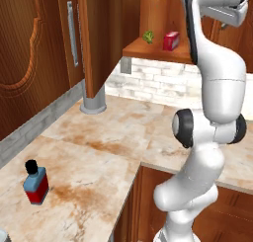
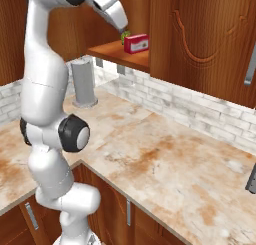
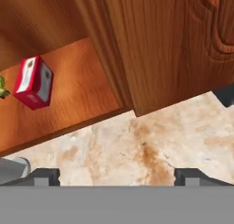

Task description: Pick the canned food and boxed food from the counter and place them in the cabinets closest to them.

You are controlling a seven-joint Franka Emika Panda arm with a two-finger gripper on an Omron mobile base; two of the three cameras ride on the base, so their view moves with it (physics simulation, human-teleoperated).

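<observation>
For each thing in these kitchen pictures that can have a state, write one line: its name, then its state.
boxed food: resting on the cabinet shelf, not held.
cabinet: open, shelf showing.
small green item: on the same shelf, beside the boxed food.
gripper: open, empty, clear of the boxed food.
blue-and-red bottle: upright on the counter, black cap on.
neighbouring cabinet door: shut.
</observation>
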